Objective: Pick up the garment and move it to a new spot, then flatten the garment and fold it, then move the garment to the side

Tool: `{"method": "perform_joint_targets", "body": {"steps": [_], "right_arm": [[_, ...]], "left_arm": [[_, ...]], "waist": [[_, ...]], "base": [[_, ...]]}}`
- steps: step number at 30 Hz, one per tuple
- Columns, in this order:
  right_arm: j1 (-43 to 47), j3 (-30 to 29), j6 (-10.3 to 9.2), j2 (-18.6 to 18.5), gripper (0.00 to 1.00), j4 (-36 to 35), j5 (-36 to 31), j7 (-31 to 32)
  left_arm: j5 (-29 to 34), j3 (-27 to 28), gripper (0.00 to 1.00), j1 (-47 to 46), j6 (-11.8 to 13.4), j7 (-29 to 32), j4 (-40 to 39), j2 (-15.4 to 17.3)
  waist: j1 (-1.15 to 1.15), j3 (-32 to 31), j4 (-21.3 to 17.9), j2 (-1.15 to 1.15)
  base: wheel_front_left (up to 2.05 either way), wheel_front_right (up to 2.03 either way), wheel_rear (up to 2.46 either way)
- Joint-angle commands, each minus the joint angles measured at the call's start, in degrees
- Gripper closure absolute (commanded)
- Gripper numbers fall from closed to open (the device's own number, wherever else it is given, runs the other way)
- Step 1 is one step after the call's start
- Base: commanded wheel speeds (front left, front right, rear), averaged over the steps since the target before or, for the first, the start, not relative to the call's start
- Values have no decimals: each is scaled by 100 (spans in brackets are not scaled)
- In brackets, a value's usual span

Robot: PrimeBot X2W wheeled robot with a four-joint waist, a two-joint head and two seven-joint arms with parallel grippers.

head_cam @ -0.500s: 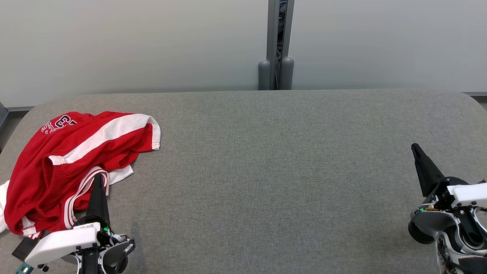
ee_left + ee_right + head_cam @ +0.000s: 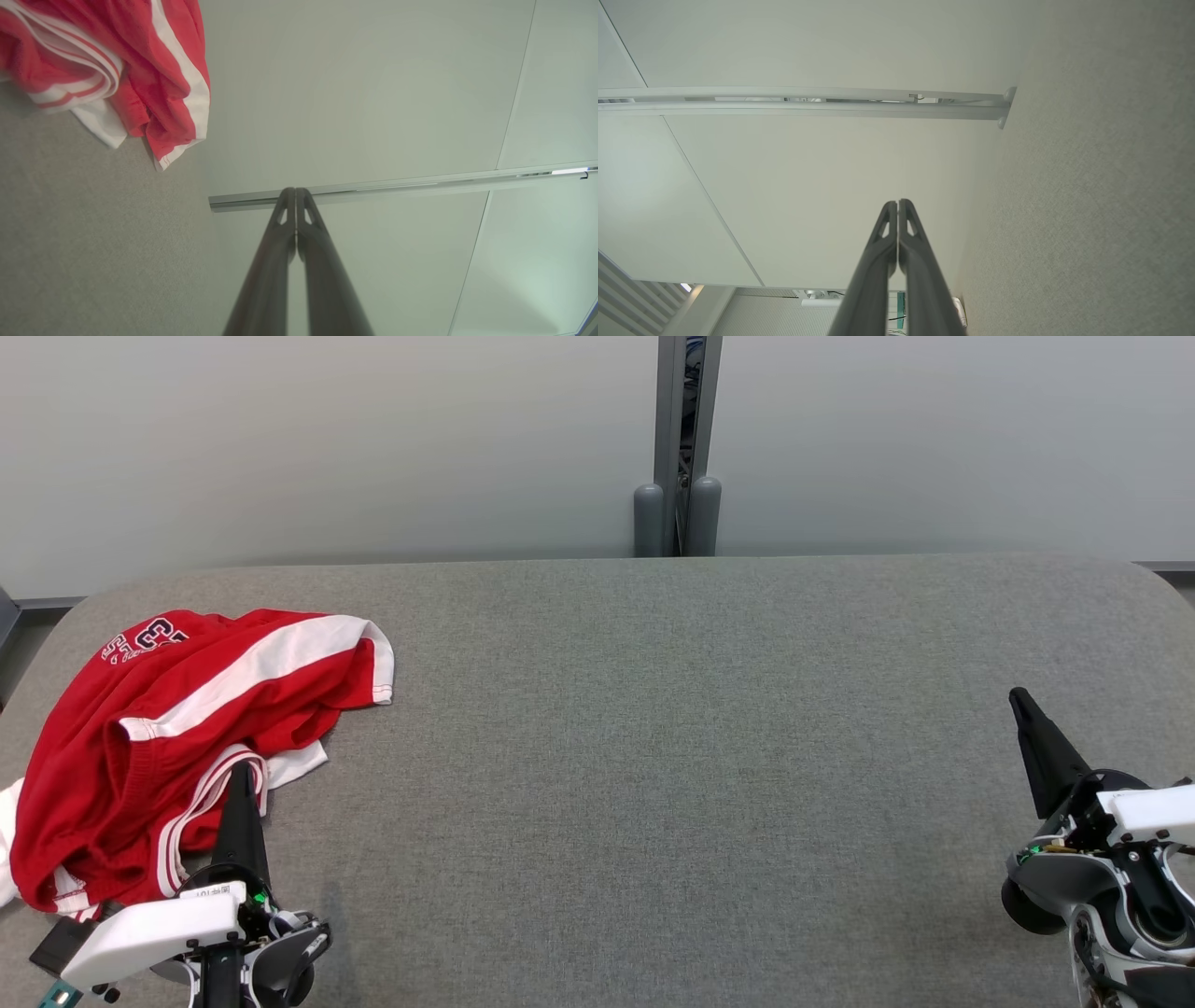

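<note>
The garment is a red pair of shorts with white stripes and a dark number print, lying crumpled at the far left of the grey table. In the left wrist view the garment fills the upper left corner. My left gripper stands shut at the lower left, its tip just at the garment's near edge, holding nothing. In its own view the left gripper has both fingers pressed together. My right gripper is shut and empty at the right edge, far from the garment, and the right gripper shows closed fingers.
A pale wall runs behind the table, split by a grey vertical post with two rounded feet at the table's back edge. The table's wide grey cloth surface stretches between the two grippers.
</note>
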Motion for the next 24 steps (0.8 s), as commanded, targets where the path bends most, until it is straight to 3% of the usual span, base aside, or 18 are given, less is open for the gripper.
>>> {"method": "perform_joint_targets", "body": {"steps": [1, 7, 8, 24], "right_arm": [[-25, -7, 1, -39, 100, -16, 8, 0], [-25, -6, 1, -39, 100, -16, 8, 0], [11, 2, 0, 4, 0, 13, -1, -2], [572, 236, -1, 72, 0, -264, -167, -513]], "left_arm": [[-7, 4, 100, -100, -18, 21, -6, 34], [-7, 4, 100, -100, -18, 21, -6, 34], [2, -3, 0, 11, 0, -4, 15, -2], [315, -279, 0, 221, 3, -162, 61, -46]], "waist": [[0, 0, 0, 0], [0, 0, 0, 0], [0, 0, 0, 0], [0, -4, -2, 0]], "base": [[0, 0, 0], [0, 0, 0], [0, 0, 0], [0, 0, 0]]}}
